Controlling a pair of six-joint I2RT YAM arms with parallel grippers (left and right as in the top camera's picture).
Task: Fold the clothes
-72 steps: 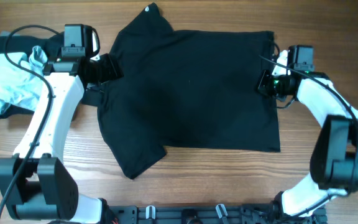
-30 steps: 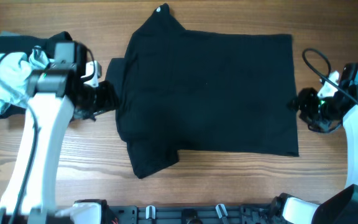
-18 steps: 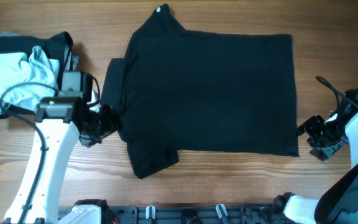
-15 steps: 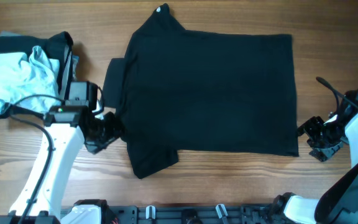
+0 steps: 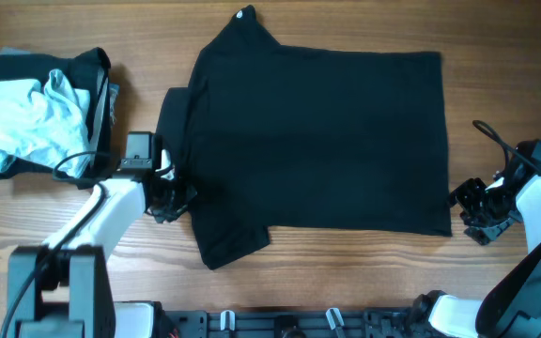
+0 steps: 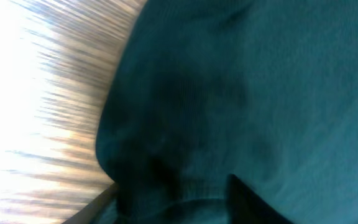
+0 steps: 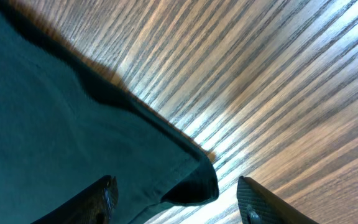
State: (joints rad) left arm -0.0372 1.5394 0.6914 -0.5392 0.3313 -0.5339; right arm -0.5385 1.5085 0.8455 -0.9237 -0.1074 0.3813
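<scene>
The clothes (image 5: 317,131), a black T-shirt, lie spread flat on the wooden table, with a small white tag (image 5: 243,13) at the far edge. My left gripper (image 5: 175,192) is low at the shirt's left edge, by the near sleeve. In the blurred left wrist view, dark fabric (image 6: 241,93) fills most of the frame and a fold lies between the parted fingers of the left gripper (image 6: 166,208). At the near right corner, my right gripper (image 5: 466,208) stands open. The right wrist view shows the hem corner (image 7: 194,177) lying between the fingers of the right gripper (image 7: 176,199), untouched.
A heap of other garments (image 5: 26,122), pale blue over black, lies at the far left. A black rail (image 5: 280,324) runs along the table's near edge. Bare wood (image 5: 346,272) shows in front of the shirt.
The shirt was drawn rightward and flatter. My left gripper slid toward the near side along the shirt's left edge and over the fabric. My right gripper moved to the near right corner.
</scene>
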